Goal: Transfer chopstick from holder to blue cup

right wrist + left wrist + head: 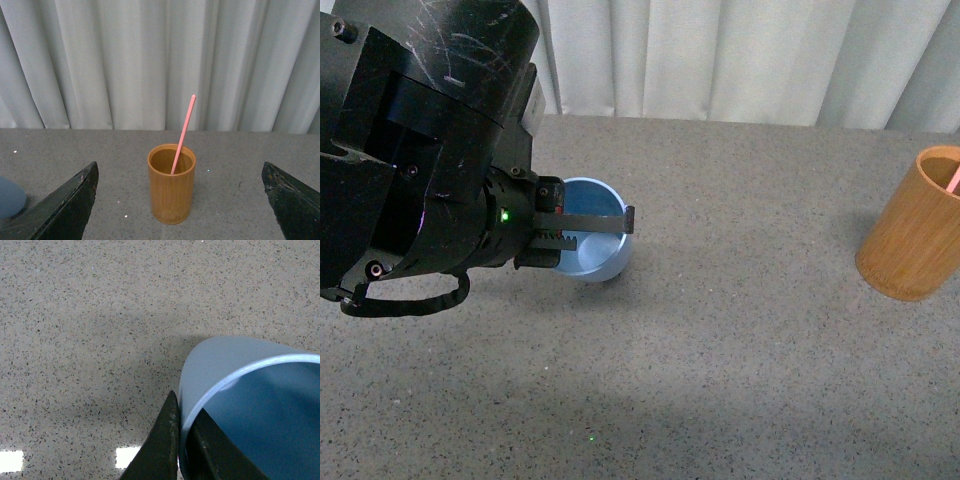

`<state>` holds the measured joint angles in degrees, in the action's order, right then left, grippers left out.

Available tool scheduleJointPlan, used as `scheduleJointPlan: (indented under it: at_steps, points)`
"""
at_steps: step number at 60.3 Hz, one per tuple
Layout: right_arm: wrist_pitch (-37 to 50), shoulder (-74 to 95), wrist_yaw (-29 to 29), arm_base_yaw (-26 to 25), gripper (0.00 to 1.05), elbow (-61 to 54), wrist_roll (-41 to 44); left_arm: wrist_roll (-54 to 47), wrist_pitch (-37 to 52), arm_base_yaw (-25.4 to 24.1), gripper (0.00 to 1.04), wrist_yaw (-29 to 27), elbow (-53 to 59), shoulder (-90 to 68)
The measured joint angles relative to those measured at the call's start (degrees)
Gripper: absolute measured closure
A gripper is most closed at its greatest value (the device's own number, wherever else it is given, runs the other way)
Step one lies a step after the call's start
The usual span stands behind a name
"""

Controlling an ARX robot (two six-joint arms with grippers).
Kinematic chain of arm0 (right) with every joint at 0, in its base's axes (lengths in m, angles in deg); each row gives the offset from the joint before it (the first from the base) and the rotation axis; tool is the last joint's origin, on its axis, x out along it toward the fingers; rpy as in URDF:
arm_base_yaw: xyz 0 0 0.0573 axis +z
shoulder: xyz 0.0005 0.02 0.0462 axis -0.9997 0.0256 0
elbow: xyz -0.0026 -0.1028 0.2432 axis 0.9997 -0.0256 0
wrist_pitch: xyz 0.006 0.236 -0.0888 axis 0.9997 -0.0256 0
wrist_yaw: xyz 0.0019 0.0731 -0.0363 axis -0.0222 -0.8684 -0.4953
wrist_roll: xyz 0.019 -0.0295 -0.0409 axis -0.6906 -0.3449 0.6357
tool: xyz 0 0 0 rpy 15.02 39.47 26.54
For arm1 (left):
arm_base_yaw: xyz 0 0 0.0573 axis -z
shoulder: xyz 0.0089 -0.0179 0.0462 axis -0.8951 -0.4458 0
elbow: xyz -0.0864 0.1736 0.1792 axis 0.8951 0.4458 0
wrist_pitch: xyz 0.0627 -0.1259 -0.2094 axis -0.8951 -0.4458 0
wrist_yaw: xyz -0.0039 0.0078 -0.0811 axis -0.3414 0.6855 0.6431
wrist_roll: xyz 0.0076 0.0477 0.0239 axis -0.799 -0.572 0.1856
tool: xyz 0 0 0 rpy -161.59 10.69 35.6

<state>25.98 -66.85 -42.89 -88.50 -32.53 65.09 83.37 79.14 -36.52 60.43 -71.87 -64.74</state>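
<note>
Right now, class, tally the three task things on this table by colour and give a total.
Blue: 1, the blue cup
Brown-orange: 1, the holder
Pink: 1, the chopstick
Total: 3

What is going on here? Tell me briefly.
The left gripper is clamped on the rim of the blue cup, with the cup's wall between its jaws. The chopstick stands leaning in the holder, farther right. The right gripper is open, faces the holder and touches nothing. The transfer has not yet begun.
</note>
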Motion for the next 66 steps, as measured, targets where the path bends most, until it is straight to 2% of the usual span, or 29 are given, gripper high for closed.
scheduleJointPlan:
  at_steps: [63,66]
  points:
    - [0.0,0.0,0.0,0.0,0.10,0.0,0.0,-2.5,-2.2,0.2,1.01,-2.3,-0.6,-0.6]
    - [0.0,0.0,0.0,0.0,0.10,0.0,0.0,-2.5,-2.3,0.2,0.97,-2.3,-0.6,-0.6]
